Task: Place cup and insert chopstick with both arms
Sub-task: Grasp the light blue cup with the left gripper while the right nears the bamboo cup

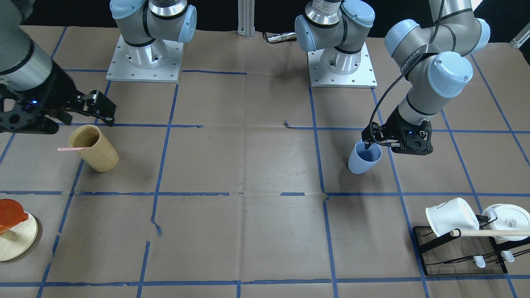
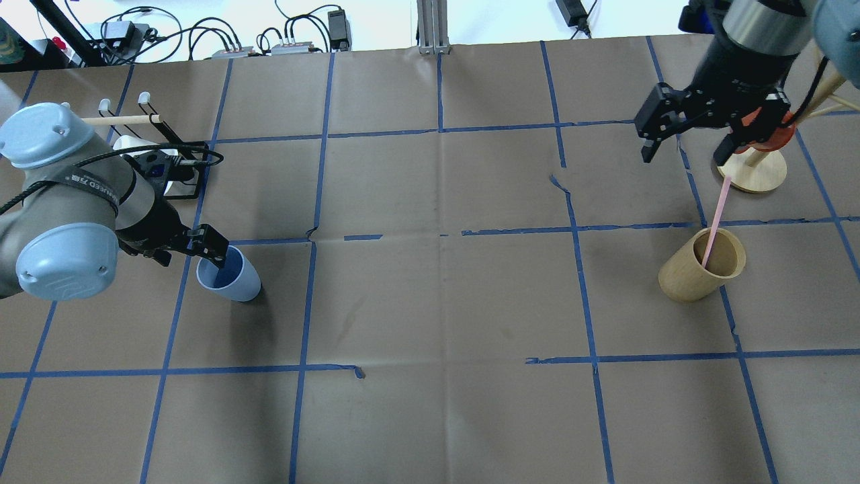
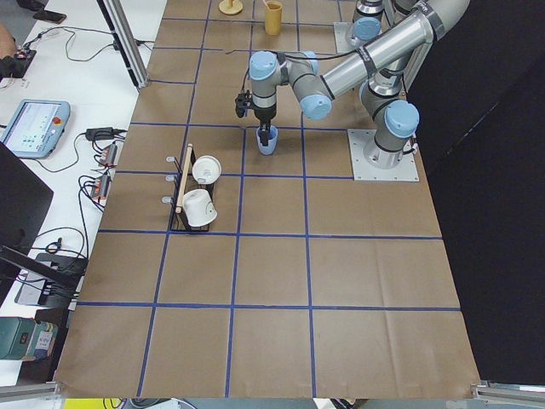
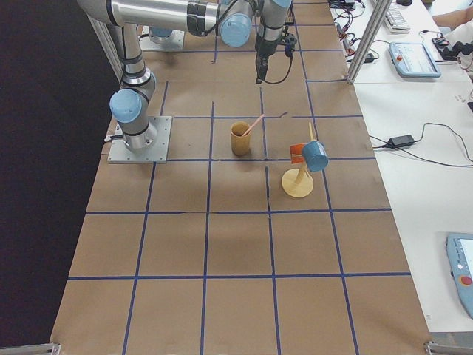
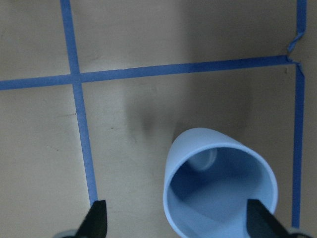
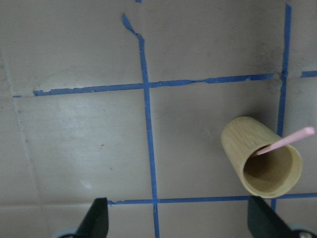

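In the front-facing view, a black rack (image 1: 455, 258) of white cups (image 1: 450, 217) sits lower right, a wooden stand (image 1: 18, 242) lower left.

Bamboo cup (image 4: 241, 140) is standing upright on the left in the front view with a pink chopstick (image 4: 255, 123) leaning out of it. Near it there's a wooden stand (image 4: 298, 185) carrying a blue cup (image 4: 315, 156) and an orange cup (image 4: 295, 152). Right gripper (image 4: 259, 74) hangs farther back.
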Robot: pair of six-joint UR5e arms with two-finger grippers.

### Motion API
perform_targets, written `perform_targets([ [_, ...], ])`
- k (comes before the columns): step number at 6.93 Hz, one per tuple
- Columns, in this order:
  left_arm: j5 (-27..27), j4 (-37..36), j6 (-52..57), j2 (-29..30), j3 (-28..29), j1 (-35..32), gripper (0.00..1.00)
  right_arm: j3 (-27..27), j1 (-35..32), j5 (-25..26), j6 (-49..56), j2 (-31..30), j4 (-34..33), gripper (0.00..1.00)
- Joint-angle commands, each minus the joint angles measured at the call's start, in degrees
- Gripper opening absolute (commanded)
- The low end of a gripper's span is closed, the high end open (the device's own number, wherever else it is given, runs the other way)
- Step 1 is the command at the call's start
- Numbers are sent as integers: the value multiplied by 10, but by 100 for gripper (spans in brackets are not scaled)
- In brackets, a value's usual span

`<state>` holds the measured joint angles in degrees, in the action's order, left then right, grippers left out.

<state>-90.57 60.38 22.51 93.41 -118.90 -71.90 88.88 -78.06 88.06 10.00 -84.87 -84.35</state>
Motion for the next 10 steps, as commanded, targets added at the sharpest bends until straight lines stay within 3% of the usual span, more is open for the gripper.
perform_targets([
  [1, -1, -11, -1, 24, -6, -1, 100, 2, 27, 54, 56, 17, 13, 100],
  [2, -1, -11, -2, 31, -8, -1, 100, -4, 32, 55, 56, 41, 21, 100],
  [3, -1, -11, -2, 37, -9, -1, 92, -6, 40, 54, 56, 51, 21, 100],
  [4, -1, -11, -4, 37, -9, -2, 54, -7, 41, 55, 56, 69, 19, 100],
  [5, -1, -11, -11, 37, -7, -2, 33, -8, 41, 59, 58, 85, 15, 100],
  [6, 0, -14, -20, 37, -5, -2, 21, -8, 41, 76, 58, 93, 9, 100],
  [8, 0, -15, -19, 36, -3, -2, 2, -8, 41, 79, 58, 110, -9, 99],
  [10, -1, -16, -19, 33, -3, -2, 0, -7, 41, 79, 58, 114, -16, 97],
])
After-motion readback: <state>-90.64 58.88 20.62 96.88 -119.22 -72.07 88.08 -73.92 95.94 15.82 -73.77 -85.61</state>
